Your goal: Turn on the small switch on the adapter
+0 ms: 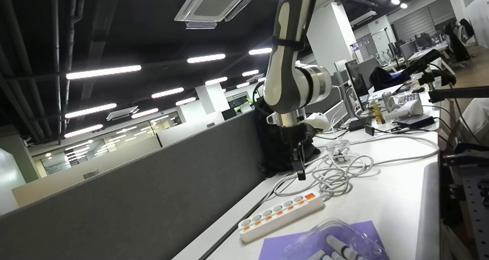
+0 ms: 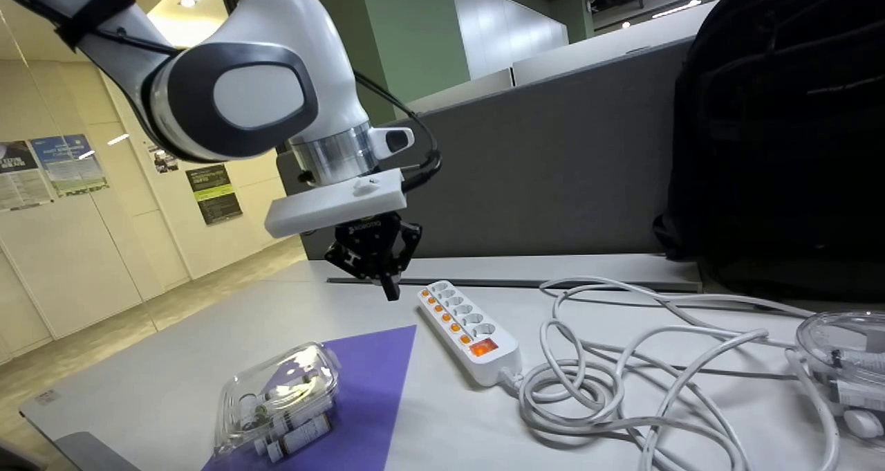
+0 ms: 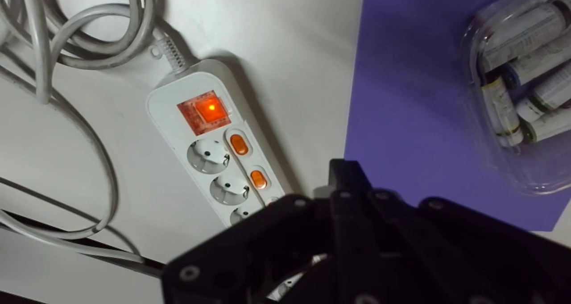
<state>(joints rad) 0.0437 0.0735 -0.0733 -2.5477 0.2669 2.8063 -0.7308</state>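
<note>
While one gripper (image 1: 301, 174) hangs in an exterior view, one adapter (image 1: 282, 216) with six sockets (image 1: 277, 208) lies on the desk (image 1: 401, 183). In an exterior view, six small switches (image 2: 446, 317) line the adapter. In the wrist view, one large switch (image 3: 209, 109) glows, the gripper's fingers (image 3: 348, 178) pressed together

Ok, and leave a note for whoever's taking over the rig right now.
Gripper: shut, holding nothing, hanging above the table, not touching the power strip.
Where things are: the power strip lies beside the purple sheet; its small switches run alongside the sockets.
Done: the large switch glows orange; I can't tell whether any small switches are on.
Left: likely lower the gripper onto one small switch; the task doesn't say which.
</note>
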